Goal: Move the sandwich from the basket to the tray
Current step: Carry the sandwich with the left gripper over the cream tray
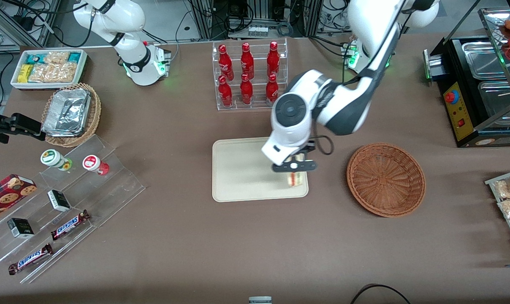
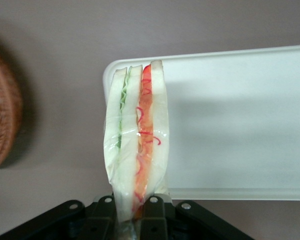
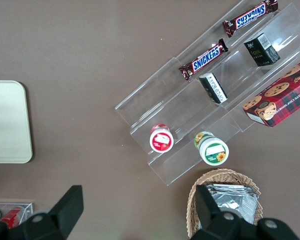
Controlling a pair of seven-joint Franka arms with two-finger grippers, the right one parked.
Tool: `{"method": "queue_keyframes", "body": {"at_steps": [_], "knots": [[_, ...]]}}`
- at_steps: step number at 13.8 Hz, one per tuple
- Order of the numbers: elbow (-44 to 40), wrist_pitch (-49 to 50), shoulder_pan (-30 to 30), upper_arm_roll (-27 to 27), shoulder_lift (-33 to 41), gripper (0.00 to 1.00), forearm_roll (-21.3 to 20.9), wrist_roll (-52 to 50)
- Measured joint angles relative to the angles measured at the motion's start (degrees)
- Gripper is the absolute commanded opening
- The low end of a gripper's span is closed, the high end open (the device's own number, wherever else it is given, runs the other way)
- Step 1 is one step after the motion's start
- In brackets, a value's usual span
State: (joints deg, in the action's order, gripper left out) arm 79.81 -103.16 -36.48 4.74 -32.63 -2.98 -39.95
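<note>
My gripper (image 1: 294, 172) (image 2: 131, 212) is shut on the sandwich (image 2: 136, 135), a plastic-wrapped wedge of white bread with red and green filling. It holds the sandwich (image 1: 295, 179) over the corner of the cream tray (image 1: 242, 169) that is nearest the front camera and the basket. The wedge does not touch the tray (image 2: 240, 125). The round reddish-brown wicker basket (image 1: 386, 179) (image 2: 2, 107) sits on the table beside the tray, toward the working arm's end, with nothing in it.
A clear rack of red bottles (image 1: 249, 75) stands farther from the front camera than the tray. A black food warmer (image 1: 478, 93) is at the working arm's end. Acrylic steps with snacks (image 1: 65, 202) and a tan basket of foil containers (image 1: 71, 114) lie toward the parked arm's end.
</note>
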Motion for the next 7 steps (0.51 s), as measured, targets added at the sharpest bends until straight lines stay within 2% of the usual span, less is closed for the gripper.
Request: {"method": "queue_keyframes", "body": {"at_steps": [7], "knots": [[-3.0,-10.9,-5.7,1.1,-10.0,0.0,0.7,-3.6]]}}
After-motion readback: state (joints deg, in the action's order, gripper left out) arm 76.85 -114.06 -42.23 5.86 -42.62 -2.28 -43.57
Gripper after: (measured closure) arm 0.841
